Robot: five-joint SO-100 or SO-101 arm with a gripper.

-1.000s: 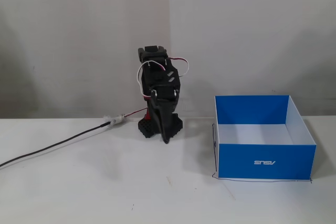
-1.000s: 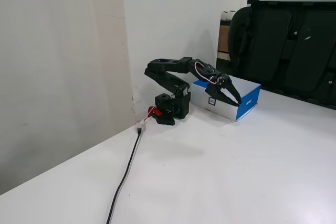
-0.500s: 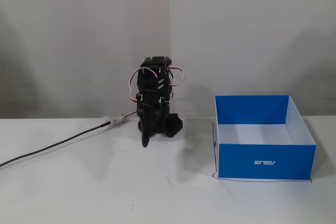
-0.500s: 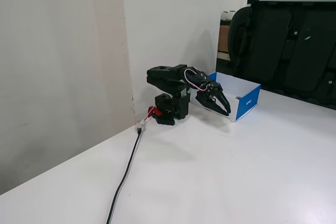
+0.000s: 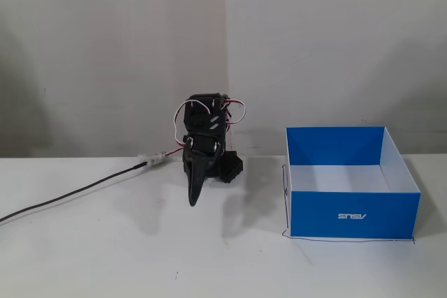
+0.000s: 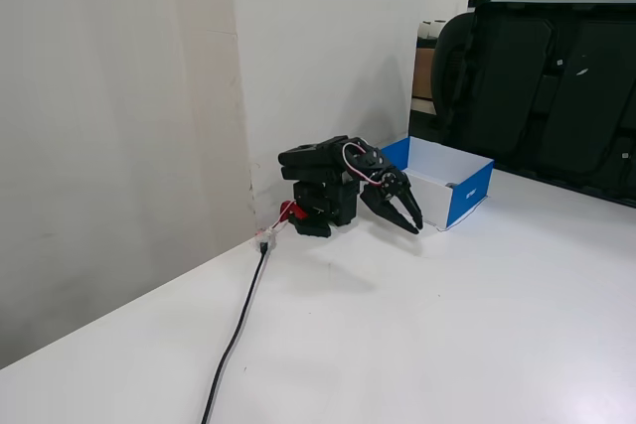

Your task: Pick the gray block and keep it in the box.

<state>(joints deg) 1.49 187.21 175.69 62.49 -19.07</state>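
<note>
Gray block visible in the box; black gripper (image 6: 411, 223) fingers nearly closed, empty, at 9 o'clock of open blue cardboard box (image 5: 353, 215). Task done.

A matt white desk (image 5: 105, 256) carries a cardboard box (image 5: 353, 214), smooth bright blue outside and plain white within. The arm's black plastic end effector (image 5: 193, 197) has a dull sheen. A black rubbery cable (image 6: 234, 335) lies across the faintly glossy surface, before matt white walls (image 5: 112, 47).
</note>
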